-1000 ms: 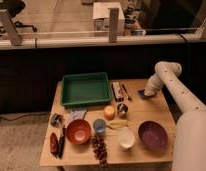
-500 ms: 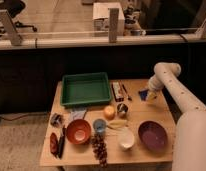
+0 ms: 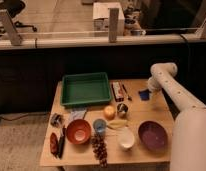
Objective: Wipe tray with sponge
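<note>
The green tray (image 3: 86,89) lies at the back left of the wooden table, with nothing in it. The small dark blue sponge (image 3: 143,94) is at the back right of the table, well to the right of the tray. My gripper (image 3: 149,90) hangs from the white arm's wrist right at the sponge, at or just above table height. It does not hold the sponge.
Between tray and sponge lie a snack bar (image 3: 116,91) and a pen (image 3: 126,91). In front are an orange (image 3: 110,112), a dark can (image 3: 122,109), a light blue cup (image 3: 99,125), a red bowl (image 3: 78,131), a white bowl (image 3: 126,138), a purple bowl (image 3: 152,135) and grapes (image 3: 99,147).
The wrist has shifted slightly over the back right of the table, staying at the sponge. The tray and the other things have not moved.
</note>
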Robot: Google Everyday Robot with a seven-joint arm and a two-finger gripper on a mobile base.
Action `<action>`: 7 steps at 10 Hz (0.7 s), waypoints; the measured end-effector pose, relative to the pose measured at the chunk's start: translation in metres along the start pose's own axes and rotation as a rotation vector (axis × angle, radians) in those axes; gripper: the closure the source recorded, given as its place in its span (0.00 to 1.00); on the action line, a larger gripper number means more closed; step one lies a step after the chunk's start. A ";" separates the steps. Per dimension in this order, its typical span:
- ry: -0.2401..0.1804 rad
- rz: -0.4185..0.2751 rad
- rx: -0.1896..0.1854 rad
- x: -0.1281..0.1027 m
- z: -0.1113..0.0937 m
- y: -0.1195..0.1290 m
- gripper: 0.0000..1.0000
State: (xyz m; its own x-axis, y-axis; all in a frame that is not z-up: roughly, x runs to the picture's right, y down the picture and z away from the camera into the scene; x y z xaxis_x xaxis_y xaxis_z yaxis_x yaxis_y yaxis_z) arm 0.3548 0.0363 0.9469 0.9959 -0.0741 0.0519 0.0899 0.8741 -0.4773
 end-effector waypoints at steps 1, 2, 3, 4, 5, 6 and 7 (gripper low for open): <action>-0.014 -0.015 -0.013 0.006 0.003 0.000 0.20; -0.022 -0.021 -0.022 0.008 0.005 -0.001 0.20; -0.035 -0.027 -0.034 0.009 0.009 -0.003 0.20; -0.049 -0.031 -0.039 0.009 0.012 -0.004 0.20; -0.060 -0.035 -0.050 0.009 0.016 -0.002 0.20; -0.070 -0.039 -0.057 0.009 0.018 -0.001 0.20; -0.081 -0.045 -0.064 0.007 0.021 0.001 0.20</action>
State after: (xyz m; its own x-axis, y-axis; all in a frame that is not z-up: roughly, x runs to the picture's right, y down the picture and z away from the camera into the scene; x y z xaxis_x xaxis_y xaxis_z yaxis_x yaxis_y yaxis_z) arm 0.3616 0.0466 0.9655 0.9871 -0.0710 0.1436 0.1371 0.8379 -0.5283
